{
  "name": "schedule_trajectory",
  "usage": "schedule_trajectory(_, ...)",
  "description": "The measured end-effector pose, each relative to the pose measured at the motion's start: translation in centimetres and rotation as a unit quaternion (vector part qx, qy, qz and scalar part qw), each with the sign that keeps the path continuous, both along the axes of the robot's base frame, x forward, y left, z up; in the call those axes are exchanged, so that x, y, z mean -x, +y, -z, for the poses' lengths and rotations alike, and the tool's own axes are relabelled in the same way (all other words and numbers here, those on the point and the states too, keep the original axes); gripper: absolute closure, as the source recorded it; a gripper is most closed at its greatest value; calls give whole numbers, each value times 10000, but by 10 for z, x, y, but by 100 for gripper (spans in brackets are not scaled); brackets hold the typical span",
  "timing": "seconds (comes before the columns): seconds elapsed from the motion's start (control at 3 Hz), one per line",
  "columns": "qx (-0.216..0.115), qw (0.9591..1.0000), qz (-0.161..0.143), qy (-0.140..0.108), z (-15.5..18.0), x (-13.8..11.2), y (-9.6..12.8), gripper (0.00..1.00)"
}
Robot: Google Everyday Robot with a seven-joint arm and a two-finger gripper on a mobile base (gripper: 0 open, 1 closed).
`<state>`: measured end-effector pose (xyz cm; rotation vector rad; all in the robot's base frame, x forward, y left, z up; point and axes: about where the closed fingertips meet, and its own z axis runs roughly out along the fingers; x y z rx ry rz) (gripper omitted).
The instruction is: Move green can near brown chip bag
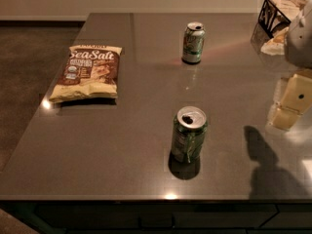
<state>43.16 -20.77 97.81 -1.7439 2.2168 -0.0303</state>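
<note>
The green can (189, 135) stands upright near the front middle of the grey table (122, 145); it has a deep green body and a silver top with an open tab hole. The brown chip bag (87, 73), with white "Sea Salt" lettering, lies flat at the table's left side, well to the left of and behind the can. My gripper (291, 104), cream-coloured, hangs at the right edge of the view. It is above the table, to the right of the can and apart from it. Its shadow falls on the table in front of it.
A paler white-and-green can (193, 43) stands upright at the back middle of the table. A black wire basket (278, 14) holding pale items sits at the back right corner. The table's front edge runs along the bottom, and dark floor lies to the left.
</note>
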Motion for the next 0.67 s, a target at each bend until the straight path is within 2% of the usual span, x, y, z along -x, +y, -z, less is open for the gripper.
schedule_trajectory(0.33,-416,9987,-254,117,4,19,25,0)
schedule_trajectory(0.67,-889,9949,-422,235,19,35,61,0)
